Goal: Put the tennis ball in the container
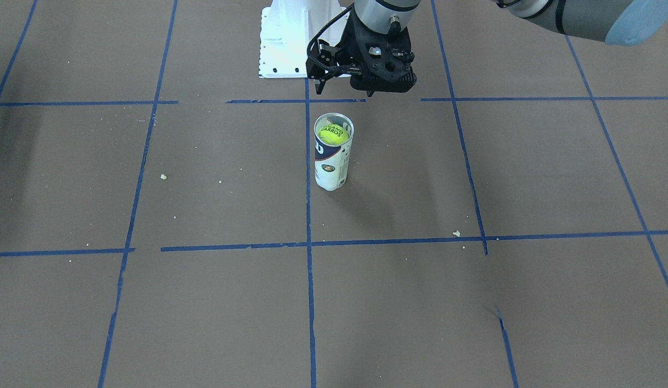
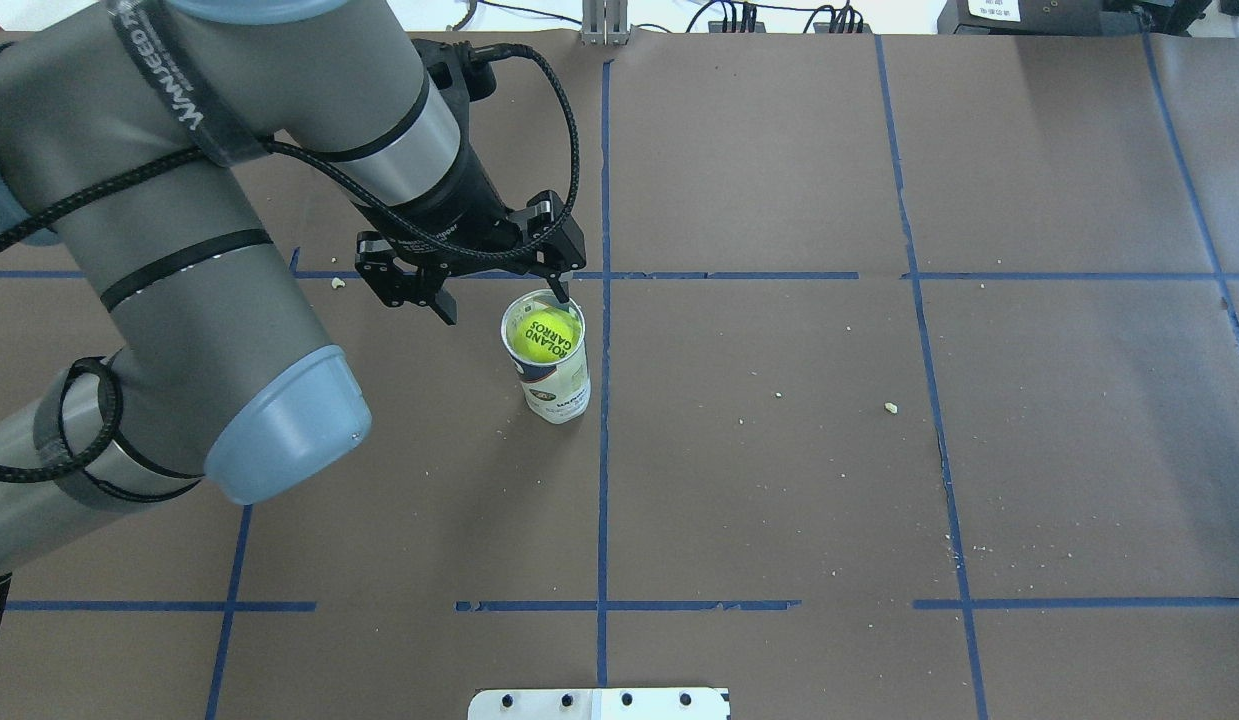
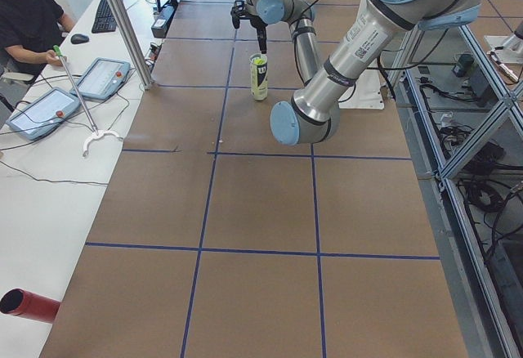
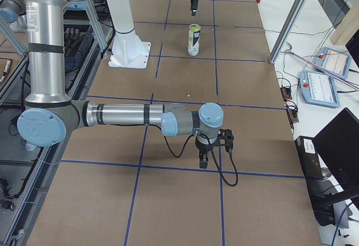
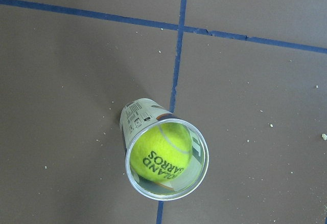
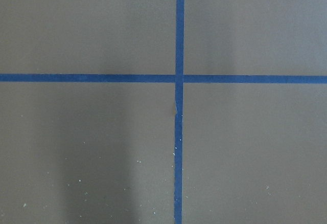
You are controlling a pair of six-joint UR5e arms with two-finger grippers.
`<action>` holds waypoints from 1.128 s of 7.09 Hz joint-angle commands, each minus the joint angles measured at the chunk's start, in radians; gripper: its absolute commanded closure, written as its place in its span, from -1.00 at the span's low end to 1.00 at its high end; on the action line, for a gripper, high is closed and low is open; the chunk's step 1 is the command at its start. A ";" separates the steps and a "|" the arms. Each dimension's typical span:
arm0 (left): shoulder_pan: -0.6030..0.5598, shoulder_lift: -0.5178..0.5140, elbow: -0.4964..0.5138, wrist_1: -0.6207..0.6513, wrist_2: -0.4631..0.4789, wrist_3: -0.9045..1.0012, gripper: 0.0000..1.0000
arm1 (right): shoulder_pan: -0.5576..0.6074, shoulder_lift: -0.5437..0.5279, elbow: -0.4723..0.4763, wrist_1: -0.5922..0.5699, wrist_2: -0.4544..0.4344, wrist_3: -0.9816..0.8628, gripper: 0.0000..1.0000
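Left claw [image 2: 501,298] hangs over the worktop [image 2: 879,450] with its fingers spread apart and nothing between them, pointing down. In the overhead view it sits at 11 o'clock of the can [image 2: 557,385]. One fingertip [image 2: 560,293] lines up with the can's rim at 12 o'clock, and the other is out over bare worktop at 10 o'clock. The can stands upright with its mouth open, and a blue tape line [image 2: 603,480] runs just beside it at 3 o'clock. The ball [image 2: 545,336] is inside the can, high up near the mouth, with its dark lettering facing up. The left wrist view looks down into the mouth, and the ball fills most of it. In the front-facing view a white pedestal [image 1: 282,43] stands at 11 o'clock of the can, apart from it. Only the right side view shows the right claw [image 4: 213,153], low over the worktop and well apart from the can. Whether its fingers are apart or together cannot be told.
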State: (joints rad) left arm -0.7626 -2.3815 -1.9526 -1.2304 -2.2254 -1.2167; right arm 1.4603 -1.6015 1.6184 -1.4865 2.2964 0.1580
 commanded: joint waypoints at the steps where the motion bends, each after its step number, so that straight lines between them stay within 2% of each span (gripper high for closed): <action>1: -0.146 0.098 -0.060 0.025 -0.005 0.108 -1.00 | 0.000 0.000 0.000 0.000 0.000 0.000 -1.00; 3: -0.301 0.281 -0.089 0.025 -0.003 0.388 -1.00 | 0.000 0.000 0.000 0.000 0.000 0.000 -1.00; 4: -0.381 0.409 -0.074 0.022 -0.003 0.648 -1.00 | 0.000 0.000 0.000 0.000 0.000 0.000 -1.00; 5: -0.473 0.509 -0.019 0.009 -0.002 0.909 -1.00 | 0.000 0.000 0.000 0.000 0.000 0.000 -1.00; 6: -0.582 0.560 0.088 -0.029 -0.002 1.130 -1.00 | 0.000 0.000 0.000 0.000 0.000 0.000 -1.00; 8: -0.735 0.695 0.254 -0.235 -0.002 1.339 -1.00 | 0.000 0.000 0.000 0.000 0.000 0.000 -1.00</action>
State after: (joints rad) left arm -1.4003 -1.7786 -1.7980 -1.3389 -2.2274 -0.0192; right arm 1.4603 -1.6015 1.6184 -1.4864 2.2964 0.1580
